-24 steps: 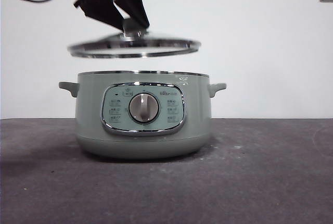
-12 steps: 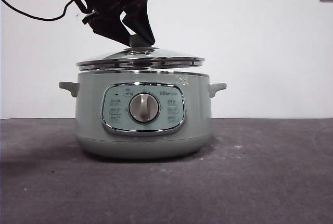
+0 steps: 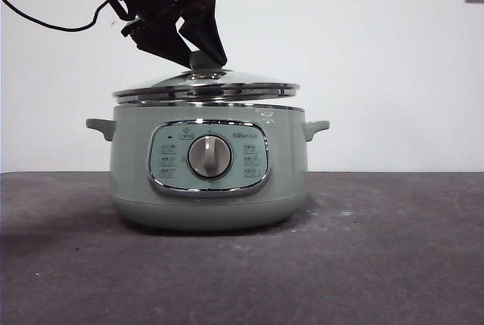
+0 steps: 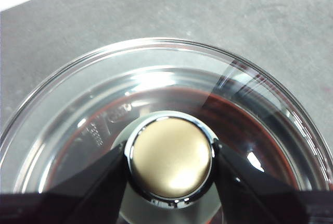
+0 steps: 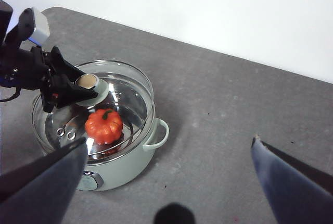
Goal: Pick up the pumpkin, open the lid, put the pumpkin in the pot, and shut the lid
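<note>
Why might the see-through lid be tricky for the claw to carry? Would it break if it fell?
The lid looks like glass with a shiny metal rim, so it would probably crack or shatter if dropped. The left claw grips only its small round knob, which looks smooth, so it may slip or swing. It seems fairly heavy for something so thin.
</note>
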{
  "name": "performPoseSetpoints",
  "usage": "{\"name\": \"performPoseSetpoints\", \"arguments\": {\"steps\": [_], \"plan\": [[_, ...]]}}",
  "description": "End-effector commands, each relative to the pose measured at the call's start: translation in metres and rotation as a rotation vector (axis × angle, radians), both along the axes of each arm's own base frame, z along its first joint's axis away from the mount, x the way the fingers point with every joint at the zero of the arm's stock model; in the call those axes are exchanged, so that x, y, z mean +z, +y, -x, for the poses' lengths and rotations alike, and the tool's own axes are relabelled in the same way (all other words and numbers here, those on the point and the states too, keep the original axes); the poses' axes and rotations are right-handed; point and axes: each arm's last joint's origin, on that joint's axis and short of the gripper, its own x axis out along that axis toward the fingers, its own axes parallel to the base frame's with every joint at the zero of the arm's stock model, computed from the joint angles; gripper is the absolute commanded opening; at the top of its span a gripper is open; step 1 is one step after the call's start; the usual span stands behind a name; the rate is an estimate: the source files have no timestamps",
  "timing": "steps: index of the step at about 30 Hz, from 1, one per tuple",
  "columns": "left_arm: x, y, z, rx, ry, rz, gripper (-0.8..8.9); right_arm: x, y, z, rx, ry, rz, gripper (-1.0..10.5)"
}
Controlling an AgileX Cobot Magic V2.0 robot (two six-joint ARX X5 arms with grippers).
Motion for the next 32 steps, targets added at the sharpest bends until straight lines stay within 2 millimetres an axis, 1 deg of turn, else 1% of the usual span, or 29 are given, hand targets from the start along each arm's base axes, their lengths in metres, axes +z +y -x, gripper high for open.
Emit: {"name": "performPoseSetpoints", "arguments": {"steps": [1, 6, 23, 25, 26, 27, 28, 30, 31, 32], "plan": [[-0.001, -0.004, -0.002, -0.018, -0.007, 0.007, -0.09, 0.0, 0.001, -0.002, -0.001, 0.005, -0.007, 6.0], [-0.01, -0.006, -0.005, -0.02, 0.028, -0.009, -0.09, 0.0, 0.002, -0.002, -0.001, 0.006, -0.006, 6.0], [-0.012, -0.012, -0.001, -0.036, 0.036, -0.016, -0.08, -0.001, 0.002, -0.002, -0.001, 0.007, -0.005, 6.0], [-0.012, -0.012, -0.001, -0.035, 0.038, -0.017, 0.12, -0.001, 0.002, -0.002, 0.0, 0.009, -0.004, 6.0], [-0.012, -0.012, -0.001, -0.034, 0.038, -0.017, 0.5, -0.001, 0.002, -0.002, 0.0, 0.009, -0.004, 6.0], [-0.012, -0.012, -0.001, -0.033, 0.037, -0.018, 1.28, -0.001, 0.002, -0.002, 0.0, 0.009, -0.005, 6.0], [-0.012, -0.012, -0.001, -0.032, 0.037, -0.019, 2.16, -0.001, 0.001, -0.002, 0.001, 0.009, -0.005, 6.0], [-0.012, -0.012, -0.001, -0.027, 0.034, -0.022, 4.29, -0.001, 0.002, -0.002, 0.004, 0.01, -0.006, 6.0], [-0.012, -0.012, -0.001, -0.026, 0.034, -0.022, 4.82, -0.001, 0.002, -0.002, 0.005, 0.011, -0.006, 6.0], [-0.012, -0.012, -0.001, -0.027, 0.034, -0.022, 4.98, -0.001, 0.002, -0.002, 0.005, 0.011, -0.006, 6.0]]}}
